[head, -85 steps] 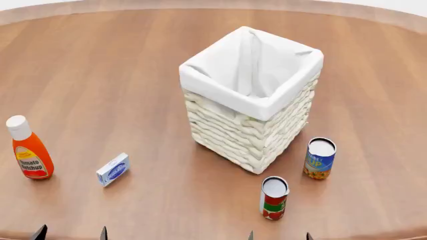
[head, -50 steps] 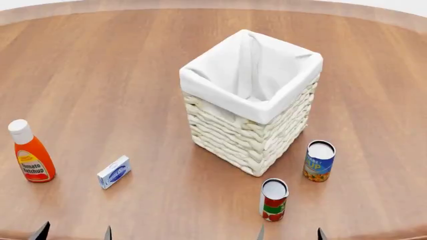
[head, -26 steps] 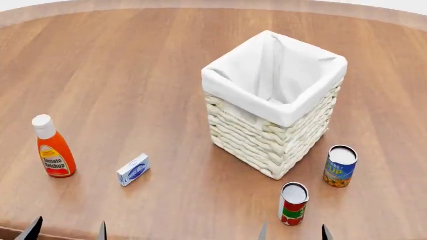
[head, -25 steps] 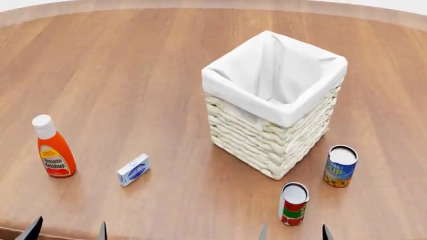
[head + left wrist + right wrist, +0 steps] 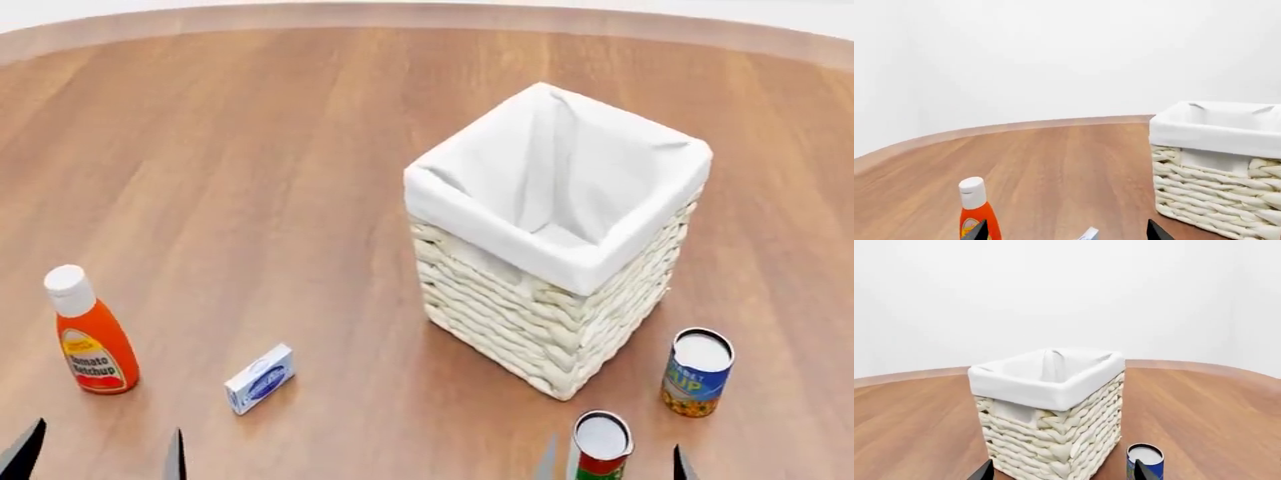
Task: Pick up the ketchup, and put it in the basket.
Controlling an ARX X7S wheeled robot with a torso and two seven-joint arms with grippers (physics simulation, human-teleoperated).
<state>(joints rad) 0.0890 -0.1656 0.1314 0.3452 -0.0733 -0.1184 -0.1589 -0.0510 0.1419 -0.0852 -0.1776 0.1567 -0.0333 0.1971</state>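
- Ketchup stands upright at the worktop's left, well apart from the basket.
- Left jaws apart, empty; right jaws apart too.
- You risk tipping the bottle if one finger clips it; small box sits near.

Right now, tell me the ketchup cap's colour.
White, on the ketchup; clearest in the head view.

wood table, ketchup, basket, cans, box
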